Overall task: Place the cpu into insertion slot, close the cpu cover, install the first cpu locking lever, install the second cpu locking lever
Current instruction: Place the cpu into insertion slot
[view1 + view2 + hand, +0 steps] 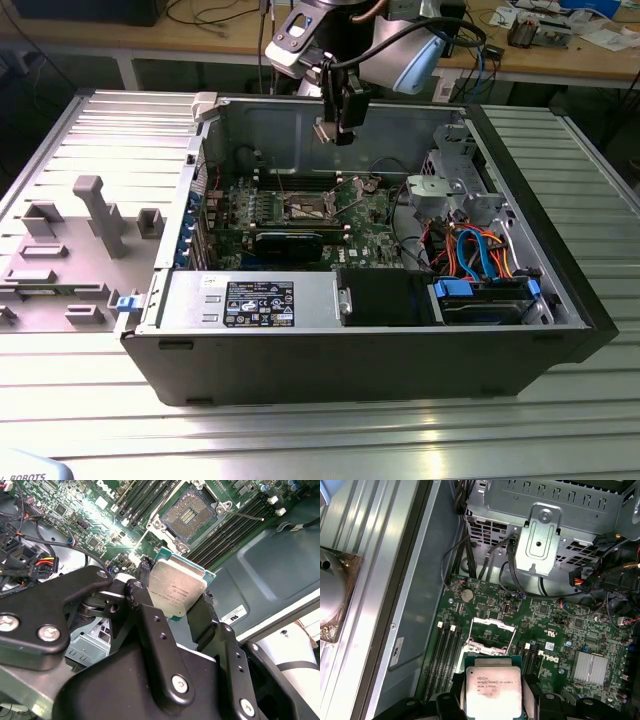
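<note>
My gripper (338, 130) hangs above the open computer case, shut on the cpu (177, 592), a flat square chip with a silver top. One finger (207, 611) presses each side of the chip. In the exterior view the cpu (326, 131) is well above the green board. The insertion slot (188, 514), a dark square socket with a silvery rim, lies open and empty on the board below. In the first wrist view the cpu (492, 690) overlaps the near edge of the insertion slot (488, 649). The thin silvery cpu cover (492, 624) stands lifted at the slot's far edge.
Long black memory slots (235, 527) flank the socket. A black card (290, 240) lies in front of it. A metal drive cage (452, 190) with orange and blue cables (480, 250) fills the case at the exterior view's right. A grey fixture tray (70, 250) sits outside at its left.
</note>
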### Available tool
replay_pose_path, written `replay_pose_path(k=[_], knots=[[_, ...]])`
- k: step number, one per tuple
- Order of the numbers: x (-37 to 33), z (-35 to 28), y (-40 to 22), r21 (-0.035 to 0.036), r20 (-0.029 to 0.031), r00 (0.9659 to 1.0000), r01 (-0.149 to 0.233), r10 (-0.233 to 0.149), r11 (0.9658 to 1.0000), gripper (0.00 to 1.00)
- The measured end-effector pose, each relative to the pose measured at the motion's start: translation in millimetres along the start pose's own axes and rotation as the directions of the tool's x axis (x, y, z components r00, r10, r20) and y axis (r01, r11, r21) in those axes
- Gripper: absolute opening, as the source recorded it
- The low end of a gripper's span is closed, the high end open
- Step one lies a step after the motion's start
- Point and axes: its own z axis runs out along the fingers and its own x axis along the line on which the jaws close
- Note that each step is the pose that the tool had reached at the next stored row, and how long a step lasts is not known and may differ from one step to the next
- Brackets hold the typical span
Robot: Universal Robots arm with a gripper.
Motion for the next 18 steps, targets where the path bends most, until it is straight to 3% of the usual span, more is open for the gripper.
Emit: replay_pose_path(k=[9,13,18], knots=[[0.0,0.1,0.0,-0.0003,0.0011,0.9999,-0.013,0.013,0.9999,0.54],[0.0,0.3,0.0,-0.0012,0.0052,0.9982,-0.061,0.061,0.9982,0.54],[0.0,0.7,-0.1,-0.0029,0.0105,0.9923,-0.124,0.124,0.9923,0.54]])
